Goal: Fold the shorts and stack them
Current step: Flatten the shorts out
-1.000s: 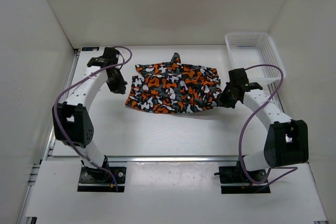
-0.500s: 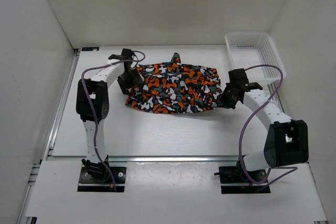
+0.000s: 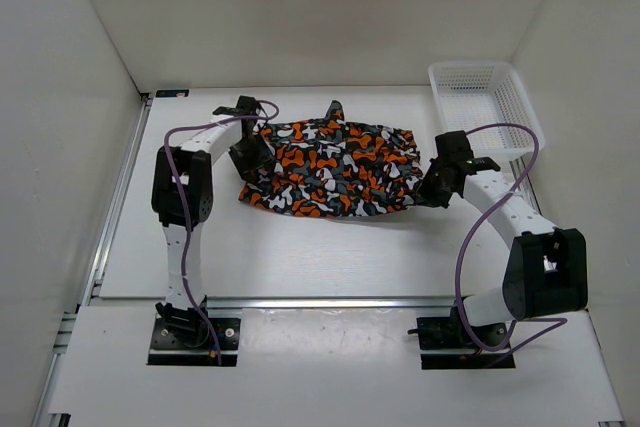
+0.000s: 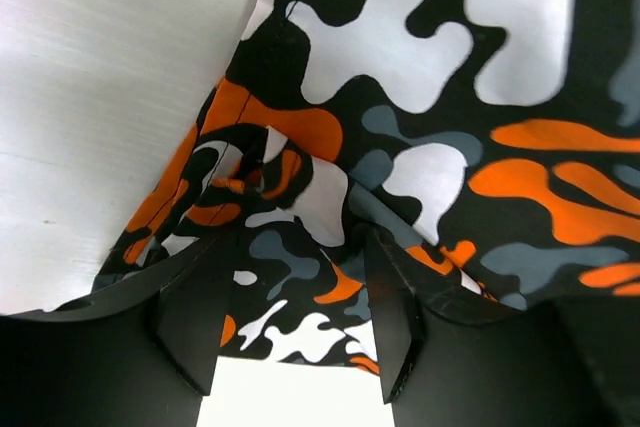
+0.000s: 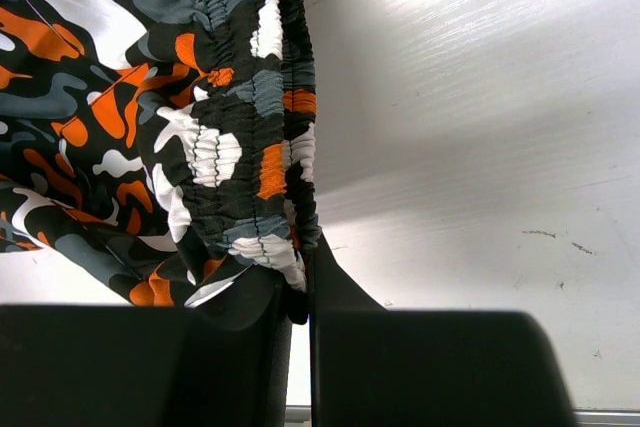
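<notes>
The shorts (image 3: 330, 169) lie on the counter (image 3: 300, 247) beside the basket (image 3: 480, 107); the right hand (image 3: 432, 185) is pinched shut on their end near the basket. The left hand (image 3: 248, 152), fingers apart over the far end, might grab just one layer, so the fold goes crooked.

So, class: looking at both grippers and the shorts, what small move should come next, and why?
Probably close the left gripper: its jaws stand open astride the left edge of the shorts, cloth between them, while the right gripper is shut on the elastic waistband at the right edge. With both ends held, a fold could begin.
</notes>
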`<act>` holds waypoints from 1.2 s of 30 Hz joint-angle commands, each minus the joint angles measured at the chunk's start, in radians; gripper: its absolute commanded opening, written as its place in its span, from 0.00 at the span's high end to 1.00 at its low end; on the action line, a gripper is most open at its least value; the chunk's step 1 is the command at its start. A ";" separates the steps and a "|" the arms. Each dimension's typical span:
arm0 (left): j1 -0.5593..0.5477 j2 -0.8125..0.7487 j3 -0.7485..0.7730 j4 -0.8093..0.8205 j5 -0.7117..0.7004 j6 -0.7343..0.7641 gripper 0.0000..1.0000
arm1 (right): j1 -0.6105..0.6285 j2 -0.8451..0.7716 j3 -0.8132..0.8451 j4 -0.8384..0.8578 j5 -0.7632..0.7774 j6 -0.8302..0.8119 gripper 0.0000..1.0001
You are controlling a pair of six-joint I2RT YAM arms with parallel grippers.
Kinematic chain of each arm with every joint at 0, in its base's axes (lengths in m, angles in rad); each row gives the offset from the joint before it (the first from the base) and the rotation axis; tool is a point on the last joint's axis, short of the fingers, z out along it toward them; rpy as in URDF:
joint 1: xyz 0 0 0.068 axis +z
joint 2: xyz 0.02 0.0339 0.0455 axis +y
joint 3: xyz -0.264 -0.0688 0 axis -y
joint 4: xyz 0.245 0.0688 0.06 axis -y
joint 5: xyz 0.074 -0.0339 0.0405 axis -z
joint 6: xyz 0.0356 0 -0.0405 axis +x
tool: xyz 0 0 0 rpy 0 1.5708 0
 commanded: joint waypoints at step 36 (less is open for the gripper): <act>0.287 -0.754 0.512 -0.211 0.108 0.017 0.90 | -0.006 -0.178 0.708 -0.363 -0.018 -0.288 1.00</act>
